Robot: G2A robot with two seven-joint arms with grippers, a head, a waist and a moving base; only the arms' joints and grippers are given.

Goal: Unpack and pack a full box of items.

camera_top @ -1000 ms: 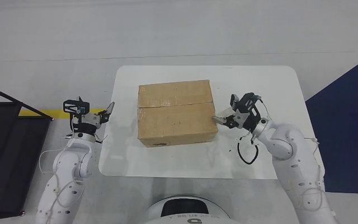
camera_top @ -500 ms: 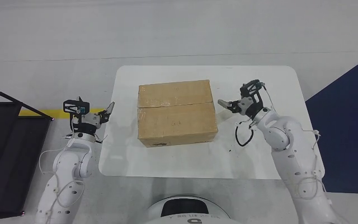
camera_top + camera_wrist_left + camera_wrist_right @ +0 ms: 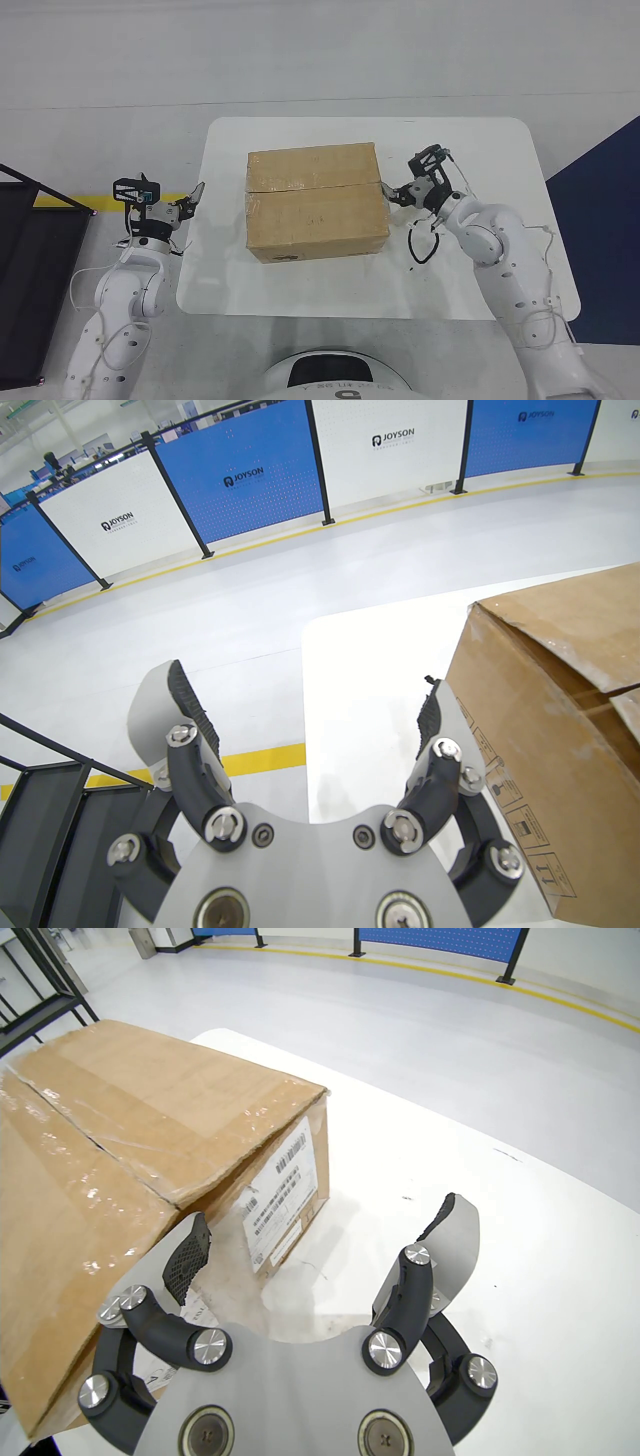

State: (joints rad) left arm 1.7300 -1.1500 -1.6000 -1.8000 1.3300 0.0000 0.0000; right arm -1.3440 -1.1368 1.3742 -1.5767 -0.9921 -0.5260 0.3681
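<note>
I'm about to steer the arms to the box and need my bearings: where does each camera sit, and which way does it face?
Top view: above the arms, looking down at the table and box; both arms show, with the left gripper and right gripper.
Left wrist view: on the left wrist, facing past the open left gripper along one end of the box toward fence panels.
Right wrist view: on the right wrist, facing past the open right gripper at the box end with the label.
Shared: all three show the box and table.

A closed brown cardboard box point(image 3: 316, 200) blocks the middle of the white rounded surface point(image 3: 460, 150). Bare strips flank it: the spread right end effector point(image 3: 392, 193) sits just beside its right wall, the spread left end effector point(image 3: 190, 200) at the surface's left edge.
</note>
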